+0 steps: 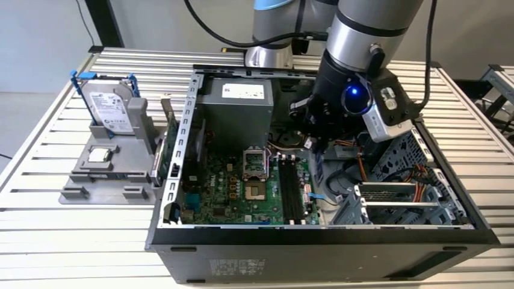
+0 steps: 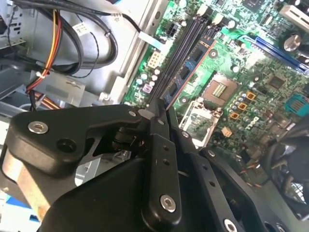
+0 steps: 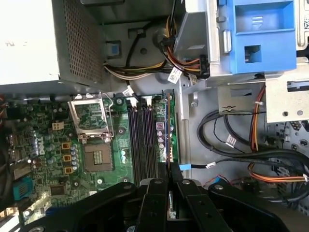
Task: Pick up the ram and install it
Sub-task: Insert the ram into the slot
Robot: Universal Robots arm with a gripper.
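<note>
The claw (image 3: 170, 180) is sitting nearest the lens in both wrist views. Its black fingers (image 2: 161, 145) are pressing together on the ram (image 3: 164, 129), pinching it by its flat faces. The ram is reaching out past the fingertips, edge-on and parallel to the black memory slots (image 3: 142, 140) on the green motherboard (image 3: 96, 135). It is held in the air above the board, clear of the slots.

In the exterior view the arm (image 1: 365, 36) is reaching down into the open computer case (image 1: 321, 244), with the claw at about one o'clock from the slots. At nine o'clock from the case, on the exterior view's left, a hard drive (image 1: 108, 111) is standing upright in a grey holder (image 1: 105, 174) on the slatted tabletop (image 1: 40, 229).
</note>
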